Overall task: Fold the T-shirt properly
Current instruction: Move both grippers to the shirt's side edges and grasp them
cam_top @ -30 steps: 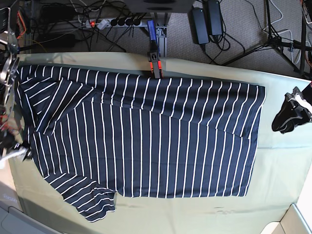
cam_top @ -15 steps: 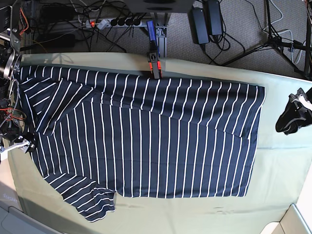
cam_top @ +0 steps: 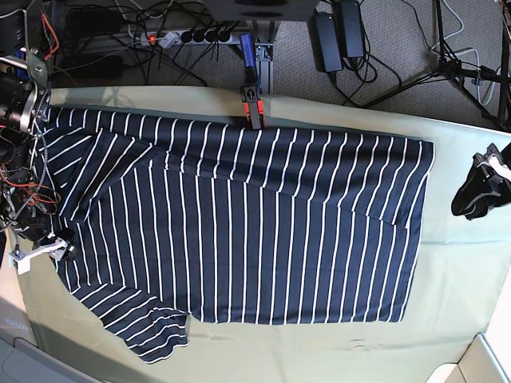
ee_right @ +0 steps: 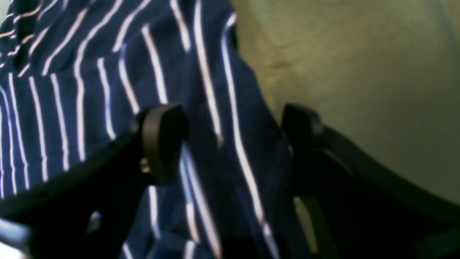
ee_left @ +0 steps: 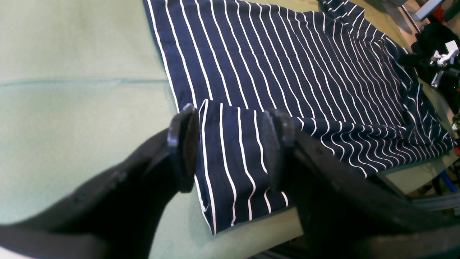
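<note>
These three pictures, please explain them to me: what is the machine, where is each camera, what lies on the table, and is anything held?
The machine is a robot with two arms, each ending in a claw. One picture looks down from above; the other two come from cameras fixed on the wrists, looking past the claws. A navy T-shirt with white stripes lies spread on a pale green table cloth. The left claw stands open off the shirt's hem side, holding nothing. The right claw is open too, right at the shoulder edge, with cloth showing between its fingers; it has not closed on it. An orange clamp sits at the table's far edge.
</note>
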